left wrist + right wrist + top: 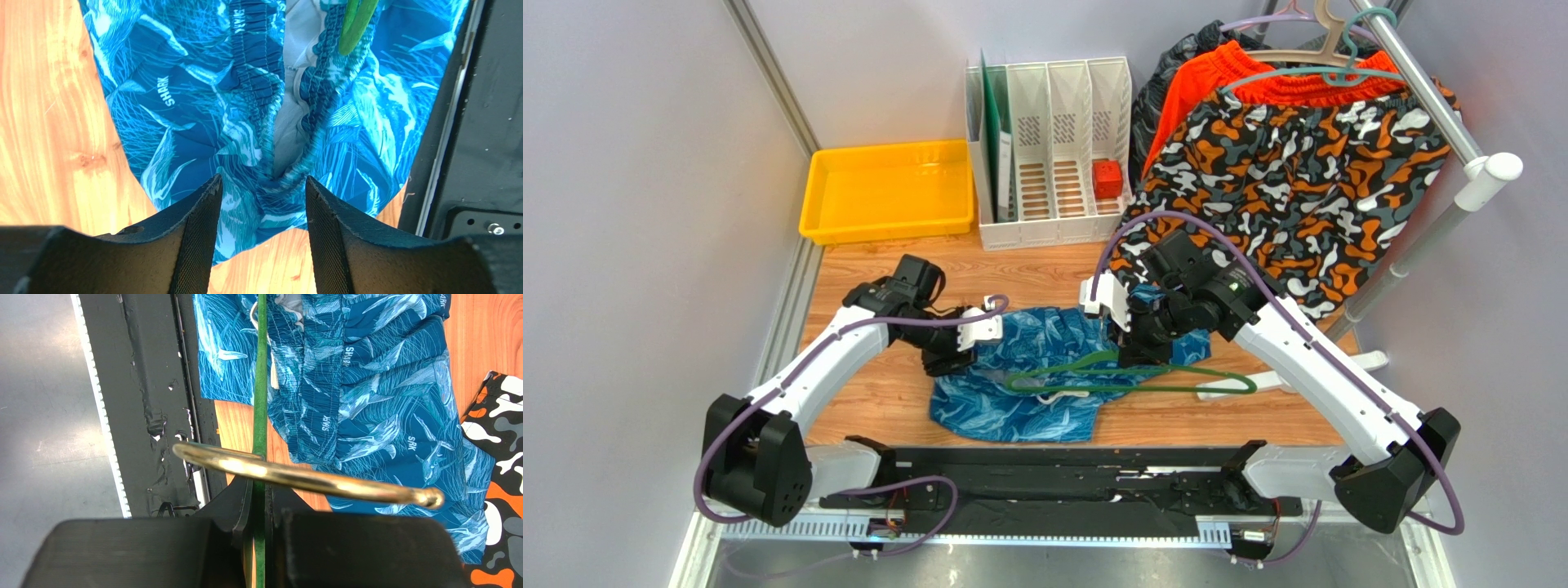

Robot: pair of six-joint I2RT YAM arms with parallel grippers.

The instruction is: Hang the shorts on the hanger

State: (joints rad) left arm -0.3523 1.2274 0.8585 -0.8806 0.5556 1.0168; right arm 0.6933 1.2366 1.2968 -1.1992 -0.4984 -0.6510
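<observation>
The shorts (1038, 374) are lying flat mid-table (879, 404), waist opening running left to right. The hanger (1185, 387) is lying across them, its left end at the waist opening; how far inside it sits, cannot tell.

The right gripper (261, 496) is clamping the hanger's thin green bar, jaws tight together on it. The left gripper (263, 184) is standing with jaws apart, straddling the bunched waistband without pinching it.

Judging the step: threading the hanger into the waist. The next move looks to call for the left jaws taking the waistband again and spreading it while the right feeds the bar in.

The shorts' near hem is sitting just beside the black rail (1075, 472). Bare wood is showing to the left. The camouflage shorts (1308, 184) are hanging near the right arm, a likely snag.
</observation>
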